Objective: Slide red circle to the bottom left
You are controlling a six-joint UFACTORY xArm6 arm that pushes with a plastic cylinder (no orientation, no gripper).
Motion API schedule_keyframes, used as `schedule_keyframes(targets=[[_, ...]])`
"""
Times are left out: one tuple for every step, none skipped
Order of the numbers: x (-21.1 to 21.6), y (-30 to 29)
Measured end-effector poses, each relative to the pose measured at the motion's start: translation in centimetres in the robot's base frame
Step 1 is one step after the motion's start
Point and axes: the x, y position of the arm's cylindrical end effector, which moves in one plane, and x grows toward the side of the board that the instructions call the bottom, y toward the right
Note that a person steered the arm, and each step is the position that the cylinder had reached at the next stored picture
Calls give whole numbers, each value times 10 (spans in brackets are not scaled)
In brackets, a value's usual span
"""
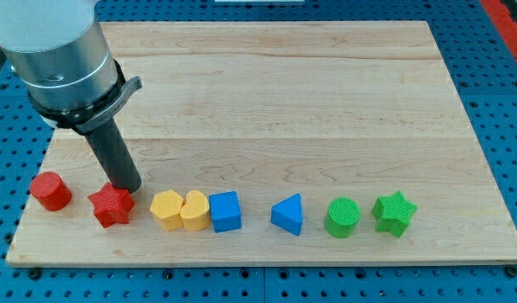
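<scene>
The red circle (pixel 51 191) lies near the board's left edge, toward the view's bottom left. A red star (pixel 111 206) lies just to its right. My tip (pixel 129 187) sits at the star's upper right edge, touching or nearly touching it, and to the right of the red circle with the star between them.
A row runs rightward along the view's bottom: yellow hexagon (pixel 166 209), yellow heart (pixel 194 210), blue cube (pixel 226 211), blue triangle (pixel 288 215), green circle (pixel 342 218), green star (pixel 394 212). The wooden board (pixel 284 93) rests on a blue perforated table.
</scene>
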Motion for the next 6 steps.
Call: schedule_keyframes(targets=[[-21, -8], [-25, -31], [-25, -67], [-19, -84], [10, -85], [23, -85]])
